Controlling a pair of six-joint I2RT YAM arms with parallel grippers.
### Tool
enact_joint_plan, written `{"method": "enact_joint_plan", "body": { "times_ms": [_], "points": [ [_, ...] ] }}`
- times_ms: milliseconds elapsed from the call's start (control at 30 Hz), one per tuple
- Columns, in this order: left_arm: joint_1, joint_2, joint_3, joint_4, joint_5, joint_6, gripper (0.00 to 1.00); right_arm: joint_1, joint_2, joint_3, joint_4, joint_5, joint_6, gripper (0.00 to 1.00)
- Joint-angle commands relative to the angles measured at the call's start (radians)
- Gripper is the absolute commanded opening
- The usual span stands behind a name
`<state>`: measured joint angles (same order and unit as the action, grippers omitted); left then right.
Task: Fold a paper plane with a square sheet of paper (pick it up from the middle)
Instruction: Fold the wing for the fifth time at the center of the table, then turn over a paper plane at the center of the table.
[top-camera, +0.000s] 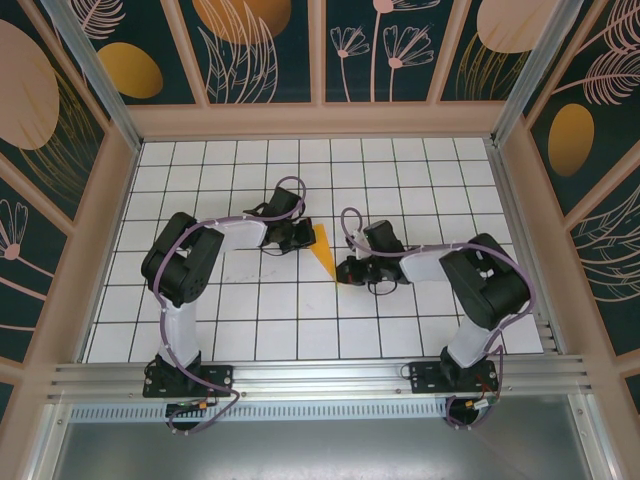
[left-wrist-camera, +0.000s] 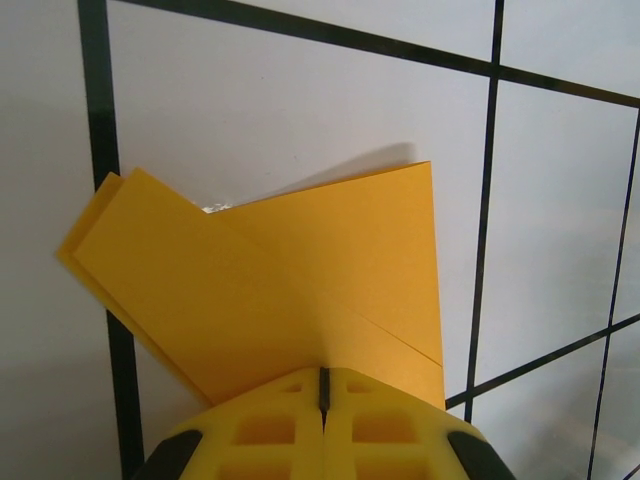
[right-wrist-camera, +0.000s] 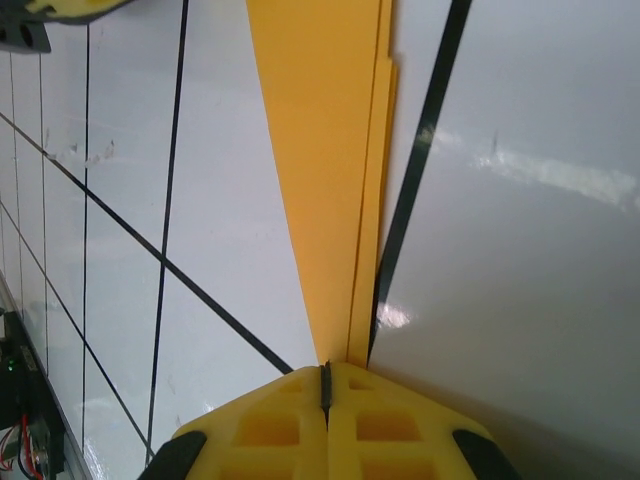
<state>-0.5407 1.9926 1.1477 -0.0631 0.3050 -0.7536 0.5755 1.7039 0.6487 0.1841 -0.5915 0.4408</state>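
Observation:
The square sheet of paper is now folded into a slim, pointed orange-yellow paper plane (top-camera: 323, 250). It lies between the two arms at the middle of the white grid table. My left gripper (top-camera: 300, 238) is shut on its wide end. In the left wrist view the paper plane (left-wrist-camera: 300, 270) fans out from the closed left gripper (left-wrist-camera: 323, 375), with layered flaps at the left and a crease at the right. My right gripper (top-camera: 347, 270) is shut on the narrow tip. In the right wrist view the paper plane (right-wrist-camera: 330, 150) runs straight up from the closed right gripper (right-wrist-camera: 324, 370).
The white grid table (top-camera: 230, 320) is fenced by wooden rails and dark floral panels (top-camera: 260, 50) on three sides. Both arm bases sit on the aluminium rail (top-camera: 320, 378) at the near edge. The left finger (right-wrist-camera: 60, 8) shows at the top left of the right wrist view.

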Motion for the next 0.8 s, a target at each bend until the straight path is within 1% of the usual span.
{"method": "enact_joint_plan", "body": {
  "times_ms": [0,133,233,267,333,400,467,500,533,567,667,767],
  "points": [
    [0.017,0.095,-0.024,-0.12,-0.172,0.0,0.05,0.005,0.002,-0.075,-0.282,0.023,-0.036,0.01],
    [0.017,0.077,0.013,-0.114,-0.145,0.021,0.07,0.003,-0.065,-0.026,-0.302,0.05,-0.02,0.01],
    [0.016,0.04,0.067,-0.113,-0.105,0.031,0.11,0.002,-0.121,0.043,-0.311,0.109,0.018,0.03],
    [0.017,0.027,0.083,-0.113,-0.091,0.029,0.14,-0.001,-0.139,0.059,-0.312,0.129,0.03,0.06],
    [0.015,-0.016,0.113,-0.113,-0.066,0.017,0.2,-0.01,-0.177,0.087,-0.3,0.171,0.05,0.17],
    [0.012,-0.055,0.126,-0.118,-0.061,0.003,0.27,-0.021,-0.207,0.1,-0.29,0.222,0.063,0.25],
    [0.004,-0.088,0.131,-0.139,-0.078,-0.013,0.34,-0.022,-0.233,0.104,-0.28,0.271,0.074,0.31],
    [-0.002,-0.103,0.132,-0.157,-0.098,-0.023,0.36,-0.023,-0.245,0.104,-0.274,0.298,0.083,0.37],
    [-0.01,-0.114,0.132,-0.176,-0.121,-0.032,0.38,-0.057,-0.256,0.102,-0.266,0.324,0.092,0.43],
    [-0.019,-0.123,0.133,-0.199,-0.151,-0.044,0.4,-0.064,-0.265,0.099,-0.261,0.346,0.1,0.48],
    [-0.056,-0.132,0.15,-0.275,-0.241,-0.067,0.45,-0.091,-0.289,0.081,-0.24,0.382,0.125,0.57],
    [-0.101,-0.112,0.185,-0.349,-0.321,-0.083,0.49,-0.126,-0.305,0.053,-0.214,0.378,0.152,0.63]
  ]
}}
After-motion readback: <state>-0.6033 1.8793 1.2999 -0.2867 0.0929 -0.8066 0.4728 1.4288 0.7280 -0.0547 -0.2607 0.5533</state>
